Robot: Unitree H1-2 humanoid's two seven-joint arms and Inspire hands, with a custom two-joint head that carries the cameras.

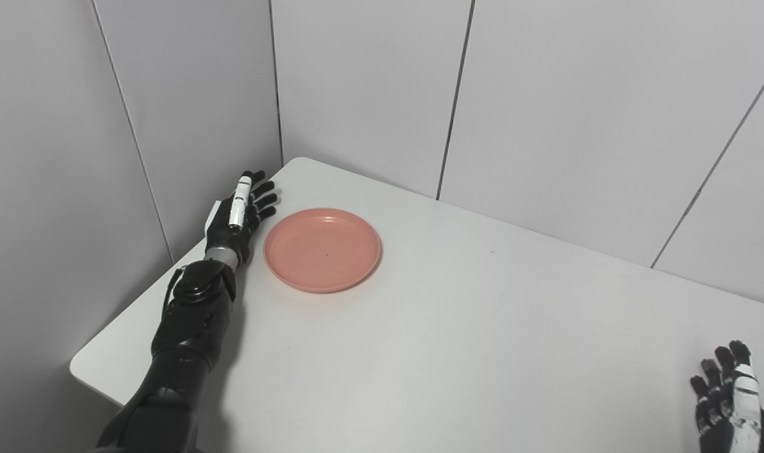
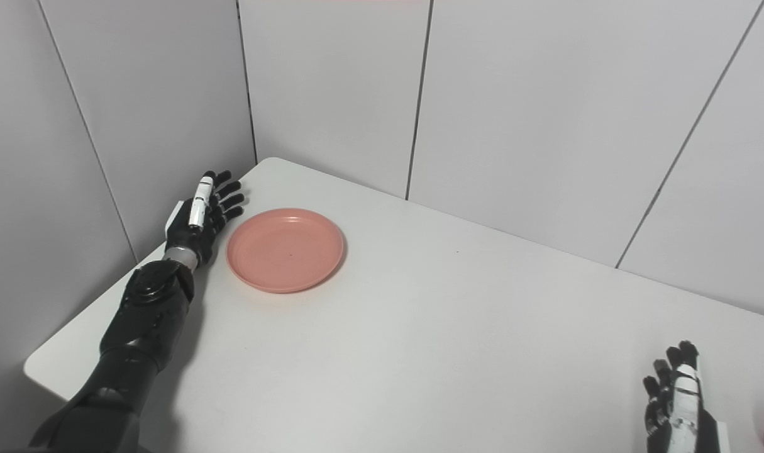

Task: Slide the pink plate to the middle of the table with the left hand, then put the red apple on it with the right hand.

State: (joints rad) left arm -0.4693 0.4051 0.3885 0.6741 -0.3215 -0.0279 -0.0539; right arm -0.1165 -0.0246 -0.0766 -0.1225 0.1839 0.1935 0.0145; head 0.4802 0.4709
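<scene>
Left hand (image 1: pixel 240 217) beside the pink plate (image 1: pixel 322 250).
Fingers spread, empty, at the plate's nine o'clock; right hand (image 2: pixel 677 406) open, empty, on the tabletop (image 1: pixel 482 327).

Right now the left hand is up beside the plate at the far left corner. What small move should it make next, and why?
Probably ease the left hand rightward until it meets the near-left rim of the pink plate, then begin the push. The hand is open, beside the plate on its left with a narrow gap showing, and the plate sits near the table's far left corner, well off the middle. The right hand waits open at the right edge.
</scene>
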